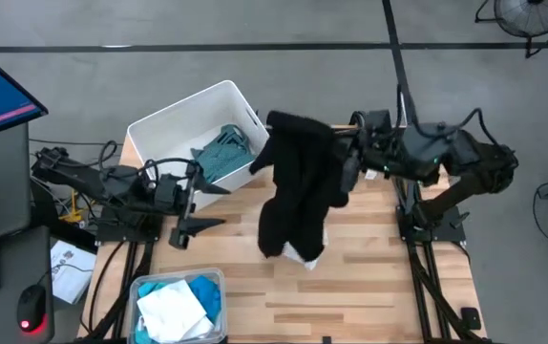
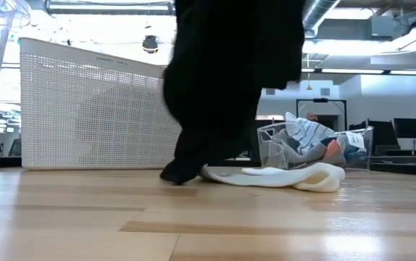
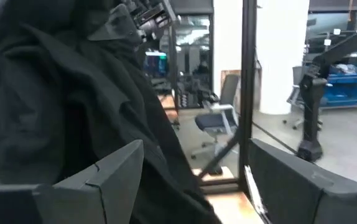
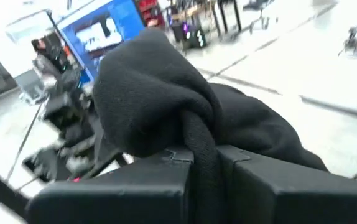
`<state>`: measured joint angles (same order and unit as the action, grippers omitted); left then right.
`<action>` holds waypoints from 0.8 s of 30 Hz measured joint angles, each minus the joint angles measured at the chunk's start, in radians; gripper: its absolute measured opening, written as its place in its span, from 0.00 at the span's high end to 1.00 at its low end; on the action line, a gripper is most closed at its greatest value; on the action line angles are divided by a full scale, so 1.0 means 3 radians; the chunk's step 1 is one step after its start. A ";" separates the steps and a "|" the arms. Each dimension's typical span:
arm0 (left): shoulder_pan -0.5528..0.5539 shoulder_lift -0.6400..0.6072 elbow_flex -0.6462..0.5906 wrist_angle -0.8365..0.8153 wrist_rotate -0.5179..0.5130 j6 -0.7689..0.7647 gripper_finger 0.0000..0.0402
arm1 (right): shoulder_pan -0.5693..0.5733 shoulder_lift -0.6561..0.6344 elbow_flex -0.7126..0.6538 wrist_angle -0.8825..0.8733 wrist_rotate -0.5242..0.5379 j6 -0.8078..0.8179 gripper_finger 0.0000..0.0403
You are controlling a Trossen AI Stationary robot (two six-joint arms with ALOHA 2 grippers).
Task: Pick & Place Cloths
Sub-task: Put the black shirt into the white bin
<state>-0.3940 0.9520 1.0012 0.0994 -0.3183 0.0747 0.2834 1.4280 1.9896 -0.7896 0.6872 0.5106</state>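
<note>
R gripper is up over the counter, near the far edge, jaws clamped on a black garment. R wrist view: the fabric bunches into a thick fold pinched between the two dark fingers. The garment hangs down from the grip in a long drape; its lower end reaches the counter's mid area, touching or just above the wood. In the low view the black cloth fills the centre, its bottom tip at the board surface.

A white cloth lies flat on the counter right by the black garment's lower end, partly under it; low view shows it spread toward the right.

L gripper sits at the counter's left side, beside the white bin, jaws apart w/ nothing between them. L wrist view: its fingers point toward the hanging black cloth, close by but not touching.

The bin stands at the counter's far-left corner, w/ a teal-grey cloth inside. A clear tub at the near edge holds white and turquoise cloths. Low view shows another clear tub behind, w/ striped fabric in it.
</note>
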 joint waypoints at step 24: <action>0.1153 0.1495 -0.0003 0.1292 0.0918 -0.0680 0.11 | -0.0432 0.0336 -0.0003 0.1133 -0.0927 -0.0850 0.98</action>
<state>-0.0481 1.4005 1.0004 0.4869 -0.0429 -0.1294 0.1539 1.5288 1.9888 -0.4497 0.4091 0.2556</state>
